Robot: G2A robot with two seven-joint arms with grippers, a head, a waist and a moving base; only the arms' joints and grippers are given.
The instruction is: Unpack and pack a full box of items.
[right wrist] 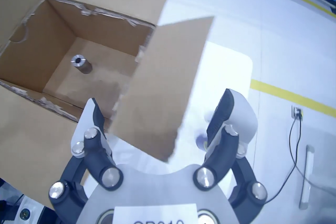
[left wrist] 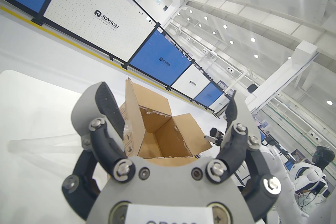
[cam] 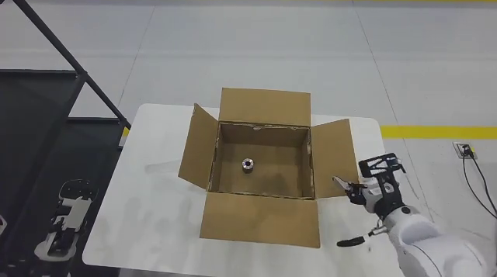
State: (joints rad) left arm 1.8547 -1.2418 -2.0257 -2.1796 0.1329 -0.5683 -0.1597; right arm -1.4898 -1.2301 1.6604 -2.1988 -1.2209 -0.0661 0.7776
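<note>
Apparently poised to unpack, the right gripper [right wrist: 160, 101], fingers [right wrist: 221, 110] spread, hovers beside a brown cardboard box [cam: 260, 219] holding one small silver metal cylinder [cam: 247, 165].

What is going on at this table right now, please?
A two-armed robot is working on an open cardboard box on a white table. Neither arm holds anything: the right gripper is open by one side flap of the box, and the left gripper is open, off to the box's other side. One small metal cylinder sits on the box floor.
</note>
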